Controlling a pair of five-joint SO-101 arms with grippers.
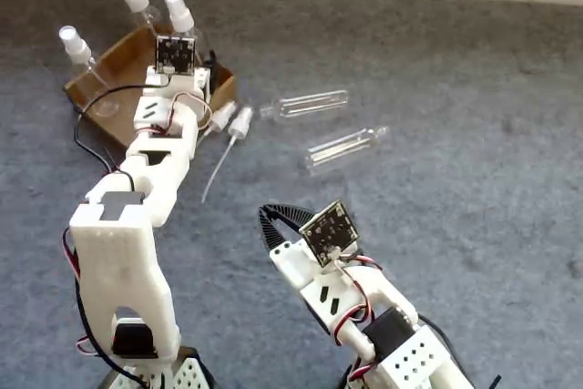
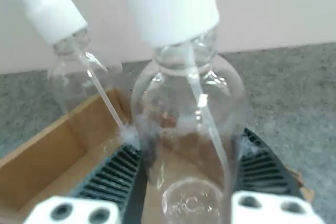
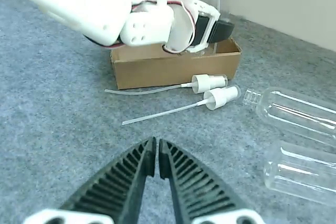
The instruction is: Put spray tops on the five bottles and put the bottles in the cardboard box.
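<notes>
Gripping a capped bottle (image 2: pixel 186 103) upright at the cardboard box (image 1: pixel 114 56), the left gripper (image 2: pixel 188 150) clamps the clear body from both sides, at 11 o'clock on the grey table (image 1: pixel 474 70). Two more capped bottles (image 1: pixel 77 47) stand in the box. Two loose spray tops (image 1: pixel 240 123) lie just beside the box at its 3 o'clock. Farther that way, two uncapped bottles (image 1: pixel 310 104) lie on their sides. The right gripper (image 3: pixel 156 153), jaws pressed together and empty, hovers low near 6 o'clock.

Each bottle (image 1: pixel 314 104) clear, each spray top (image 1: pixel 240 122) white with a translucent tube; cardboard box (image 3: pixel 157 69) plain brown. Table (image 1: pixel 474 225) surface speckled grey. Arms (image 1: pixel 123 252) white with red and black wires (image 3: pixel 176 6), camera boards (image 1: pixel 331 228) black, right gripper (image 3: pixel 157 148) black, ribbed.
</notes>
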